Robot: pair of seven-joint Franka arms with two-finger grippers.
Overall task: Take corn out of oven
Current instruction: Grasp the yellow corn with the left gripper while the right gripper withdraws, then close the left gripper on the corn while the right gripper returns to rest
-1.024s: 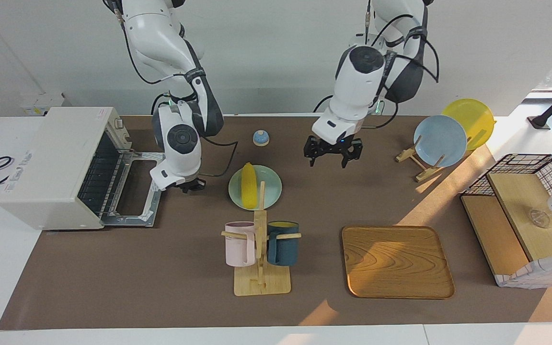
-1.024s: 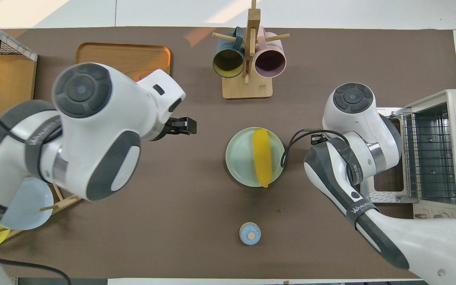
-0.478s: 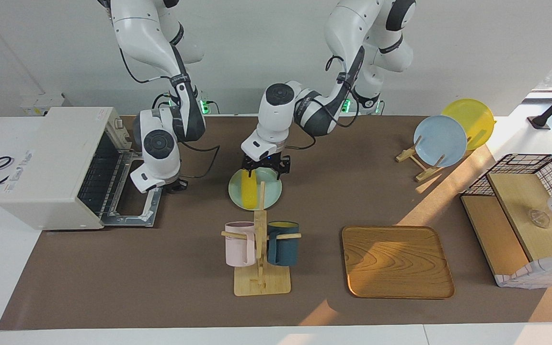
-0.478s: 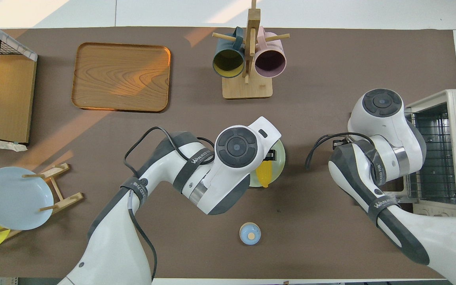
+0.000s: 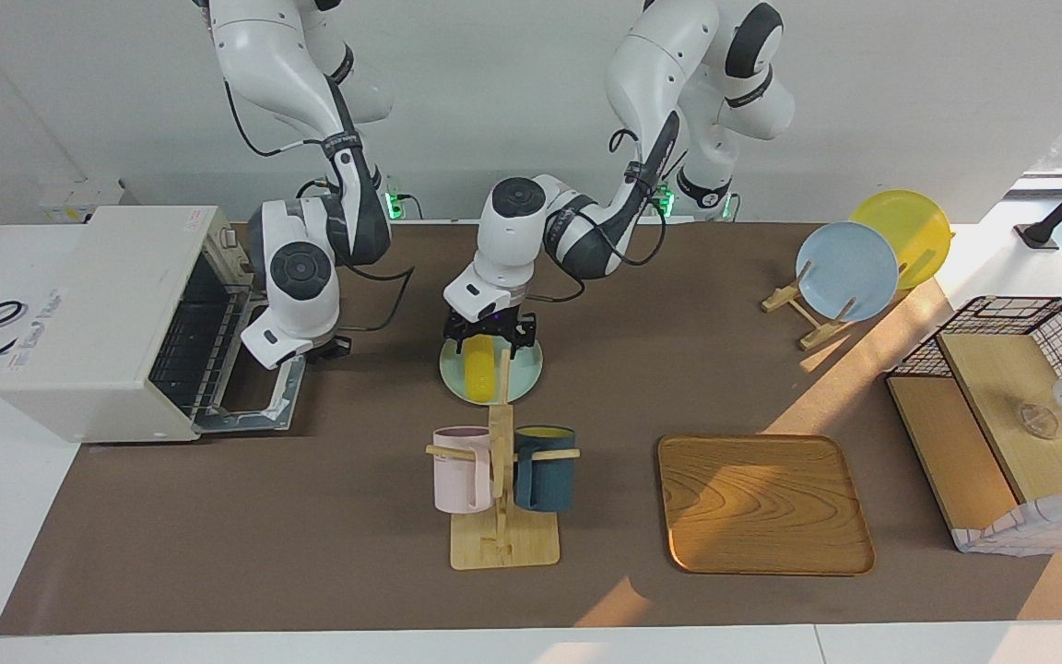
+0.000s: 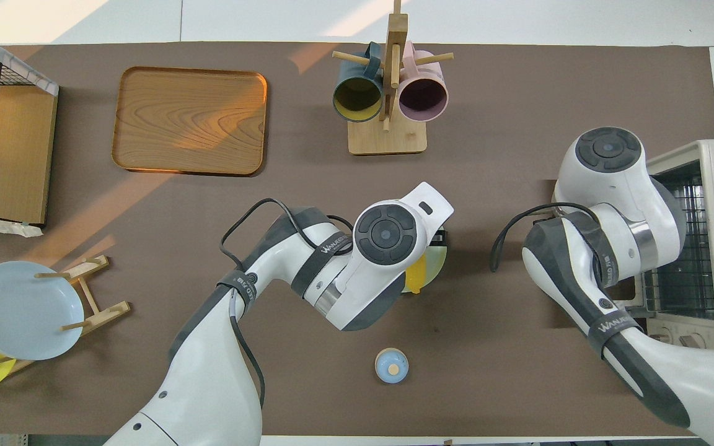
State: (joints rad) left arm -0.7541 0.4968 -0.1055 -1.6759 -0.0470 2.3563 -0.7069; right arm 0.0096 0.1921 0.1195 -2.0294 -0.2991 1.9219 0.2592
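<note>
The corn (image 5: 478,373) lies on a pale green plate (image 5: 525,369) in the middle of the table, outside the oven (image 5: 107,314). The oven stands at the right arm's end with its door (image 5: 259,398) folded down flat and its wire rack bare. My left gripper (image 5: 489,343) is low over the plate, open, with its fingers on either side of the corn's middle. My right gripper (image 5: 330,347) hangs over the edge of the open oven door. In the overhead view the left arm hides most of the corn (image 6: 416,277) and the plate (image 6: 437,263).
A mug rack (image 5: 501,480) with a pink and a dark blue mug stands farther from the robots than the plate. A wooden tray (image 5: 764,504), a stand with a blue plate (image 5: 846,270) and a yellow plate (image 5: 909,231), and a wire basket (image 5: 1010,424) lie toward the left arm's end. A small blue bell (image 6: 391,365) sits near the robots.
The left arm has swung from nearer the tray to the green plate and lowered its gripper around the corn's middle. The right arm has moved toward the oven.
</note>
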